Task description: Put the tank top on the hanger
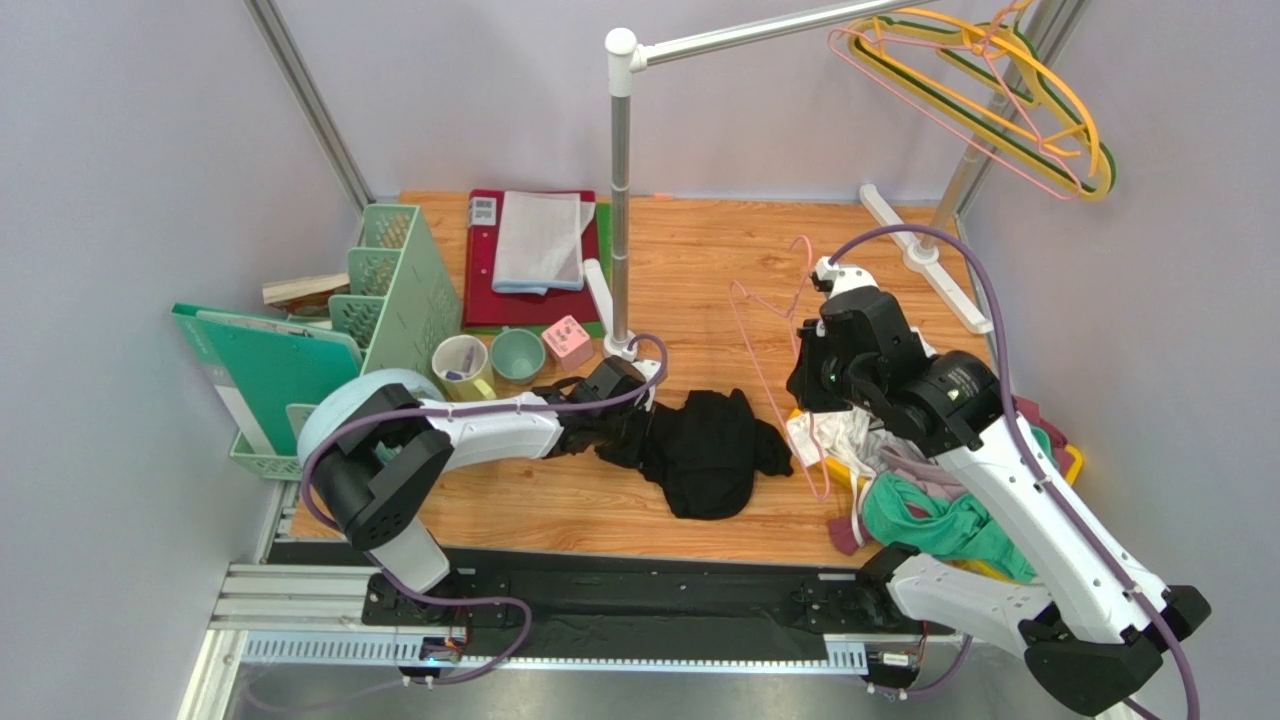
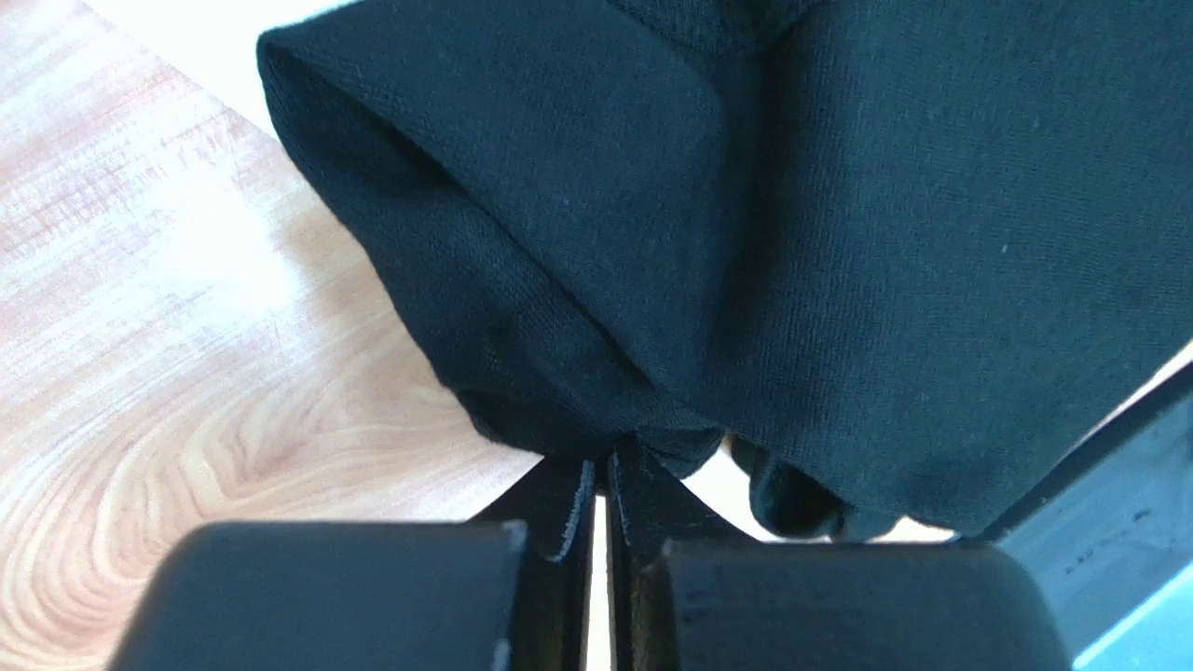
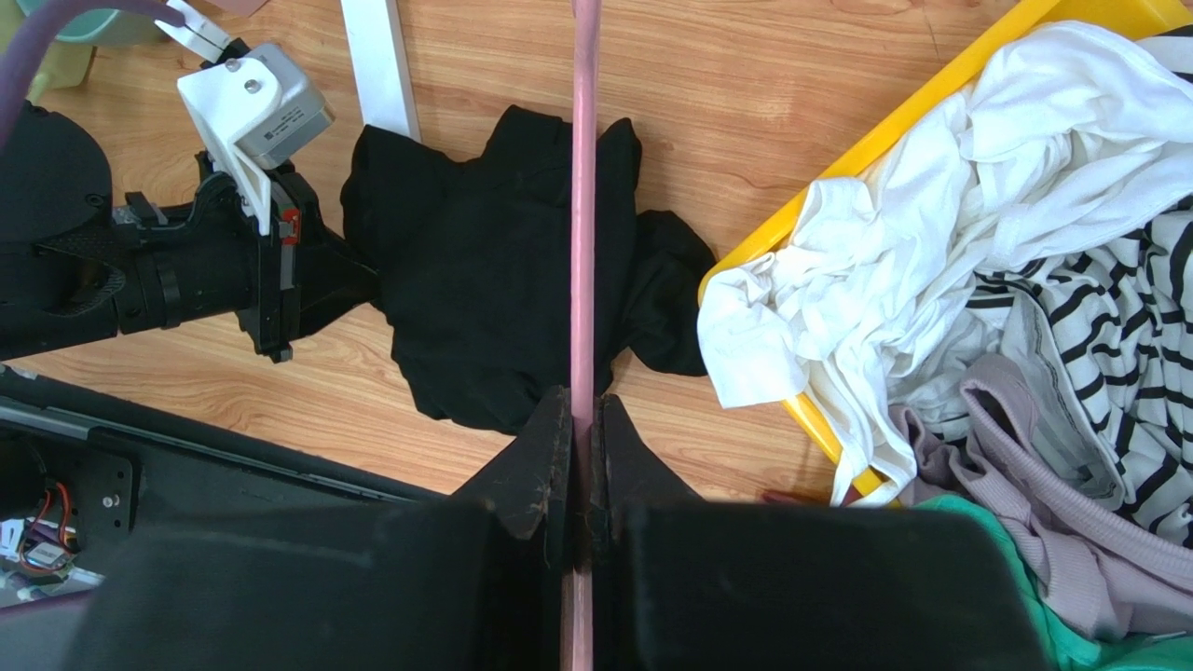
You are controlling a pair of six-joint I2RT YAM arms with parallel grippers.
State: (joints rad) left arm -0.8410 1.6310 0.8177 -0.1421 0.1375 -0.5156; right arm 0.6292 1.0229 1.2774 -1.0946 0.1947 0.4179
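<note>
Treat the step in hand as securing and raising the plain black sleeveless fabric tank top (image 1: 706, 450) for threading. Find it bunched on the wooden surface (image 1: 706, 255), in the middle between the two arms, left of the yellow laundry basket (image 3: 868, 147) and apart from it. Note the left jaws clamped shut on a fold at the garment's left edge, with fabric pinched between the tips. Note the right jaws closed narrow on the thin pink wire hanger (image 3: 584, 168), held beside the garment's right side. Before lifting, check for a single layer near a strap rather than a doubled fold in the pinch; impossible to tell from these views. Raise slowly and straight up, in all likelihood the safest course, to let the heap unroll under its own weight and expose an opening. Hold the hanger steady meanwhile, clear of the basket's laundry. Read the hanger's long axis as running near to far, leaning slightly left toward the far end, and seen edge-on as one straight line from the right wrist; hook end not clearly shown. Read the tank top's longer spread as left to right; strap end and hem end not distinguishable in the heap.
</note>
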